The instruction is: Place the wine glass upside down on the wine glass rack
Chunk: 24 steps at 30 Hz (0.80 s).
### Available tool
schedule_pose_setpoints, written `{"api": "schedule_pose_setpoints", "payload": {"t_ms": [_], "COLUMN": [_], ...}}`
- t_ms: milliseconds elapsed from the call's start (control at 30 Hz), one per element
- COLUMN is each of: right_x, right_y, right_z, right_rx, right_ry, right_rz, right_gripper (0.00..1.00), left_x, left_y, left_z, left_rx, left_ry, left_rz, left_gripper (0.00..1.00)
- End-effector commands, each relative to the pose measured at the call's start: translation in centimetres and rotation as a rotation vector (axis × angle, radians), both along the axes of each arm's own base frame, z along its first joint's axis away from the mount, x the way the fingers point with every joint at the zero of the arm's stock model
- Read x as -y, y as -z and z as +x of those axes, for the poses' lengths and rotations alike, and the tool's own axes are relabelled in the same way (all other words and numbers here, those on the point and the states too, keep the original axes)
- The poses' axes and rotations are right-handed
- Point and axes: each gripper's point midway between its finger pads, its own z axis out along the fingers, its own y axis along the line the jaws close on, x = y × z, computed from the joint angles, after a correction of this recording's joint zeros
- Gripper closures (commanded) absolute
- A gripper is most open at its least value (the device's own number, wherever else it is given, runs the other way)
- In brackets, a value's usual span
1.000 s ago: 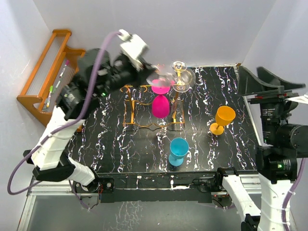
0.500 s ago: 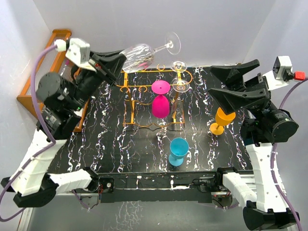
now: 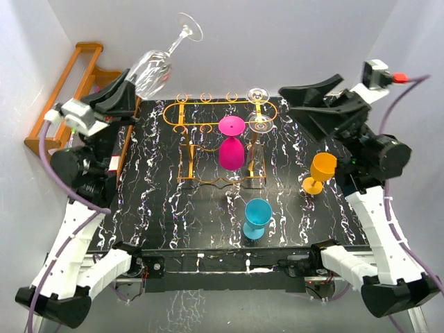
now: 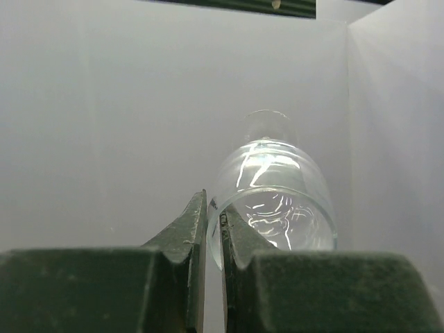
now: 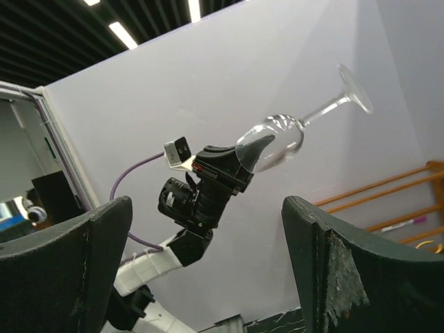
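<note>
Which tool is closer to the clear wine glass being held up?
Left. The left tool grips the clear wine glass by its bowl rim; the right tool hangs open on the opposite side, apart from it.

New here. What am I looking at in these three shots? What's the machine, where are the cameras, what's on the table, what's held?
Two robot arms are bolted at the near edge of a black marbled table, each with a two-finger gripper. The top view looks down from above and behind them; the other two come from a camera on each wrist. The left gripper is shut on the rim of a clear wine glass, held high and tilted, foot uppermost. The right gripper is open and empty. On the table: a gold wire rack with a pink glass hanging upside down, plus a blue glass and an orange glass standing upright.
</note>
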Motion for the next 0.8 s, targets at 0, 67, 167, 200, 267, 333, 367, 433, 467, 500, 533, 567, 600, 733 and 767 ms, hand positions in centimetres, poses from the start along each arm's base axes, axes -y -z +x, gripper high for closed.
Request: {"api": "schedule_pose_setpoints", "payload": {"t_ms": [0,67,167,200,267,333,367,433,467,500,533,567,600,733,767], "right_x": [-3.2,-5.6,-9.0,-10.3,-12.3,-13.9,-14.7,-15.9,-16.3,-16.6,-16.9,-17.0,-17.4,-18.0,-17.9], "right_y": [0.0,0.4,0.8,0.8,0.8,0.5,0.4,0.2,0.2,0.2,0.0,-0.3,-0.3,-0.2,-0.1], "right_z": [2.8,3.2,3.3,3.0,2.9,2.0,1.6,0.3,-0.2,-0.6,-1.4,-1.8,-2.2,-2.5,-2.3], "right_rx": [-0.155,-0.197,-0.246,-0.265,-0.273,-0.266,-0.258,-0.233,-0.217,-0.209,-0.186,-0.165,-0.157,-0.136,-0.140], "right_ry": [0.025,0.020,0.013,0.000,0.006,0.005,0.008,0.007,0.013,0.021,0.021,0.033,0.043,0.085,0.095], "right_rz": [0.029,0.055,0.090,0.100,0.127,0.160,0.177,0.228,0.255,0.282,0.306,0.331,0.338,0.375,0.392], "right_gripper": [0.09,0.10,0.11,0.11,0.13,0.15,0.16,0.21,0.23,0.24,0.25,0.25,0.25,0.25,0.25], "left_x": [-2.5,-2.5,-2.5,-2.4,-2.0,-2.0,-2.1,-2.4,-2.5,-2.5,-2.6,-2.6,-2.6,-2.7,-2.8], "left_y": [-5.5,-5.3,-4.4,-3.8,-2.8,-2.0,-1.8,-1.5,-1.4,-1.0,-0.7,-0.4,0.0,1.2,1.4], "left_z": [-9.5,-11.1,-12.0,-12.3,-13.1,-13.6,-13.8,-13.8,-13.8,-13.7,-13.8,-13.8,-13.7,-13.7,-13.7], "left_rx": [0.394,0.461,0.515,0.537,0.596,0.658,0.677,0.698,0.706,0.708,0.711,0.707,0.703,0.690,0.687], "left_ry": [-0.019,-0.041,-0.081,-0.092,-0.124,-0.173,-0.197,-0.244,-0.259,-0.269,-0.278,-0.278,-0.278,-0.284,-0.289], "left_rz": [0.007,0.052,0.114,0.141,0.207,0.251,0.264,0.280,0.286,0.291,0.296,0.296,0.300,0.301,0.301], "left_gripper": [1.00,1.00,1.00,1.00,1.00,1.00,1.00,1.00,1.00,1.00,1.00,1.00,1.00,1.00,1.00]}}
